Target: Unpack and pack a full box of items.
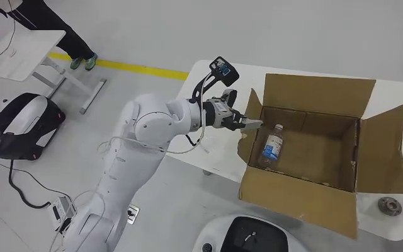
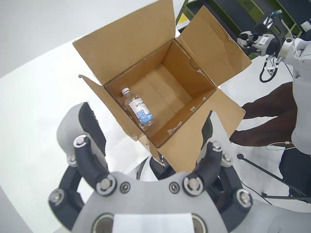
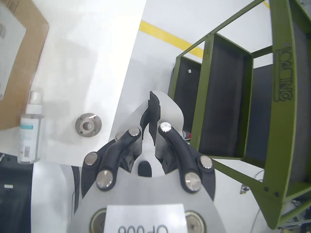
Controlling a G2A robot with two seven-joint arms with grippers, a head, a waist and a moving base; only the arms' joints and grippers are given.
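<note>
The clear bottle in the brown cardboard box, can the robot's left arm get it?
Probably yes. The left arm hovers at the edge of the brown cardboard box, jaws open; the flaps are folded out, and the clear plastic bottle lies alone inside. The box looks deep, so it may be tight.

Setting: a robotics test lab on an industrial floor. Indicators, as seen from the room:
- The pale grey coated floor [image 1: 283, 31] is smooth and marked with a yellow line [image 1: 138, 68].
- A green steel rack [image 3: 284, 122] with dark shelves stands near the white worktable [image 1: 220, 151].
- A second white desk [image 1: 28, 50] stands on metal legs.
- A black cable [image 1: 9, 176] and a small grey unit [image 1: 62, 211] lie loose on the floor.
</note>
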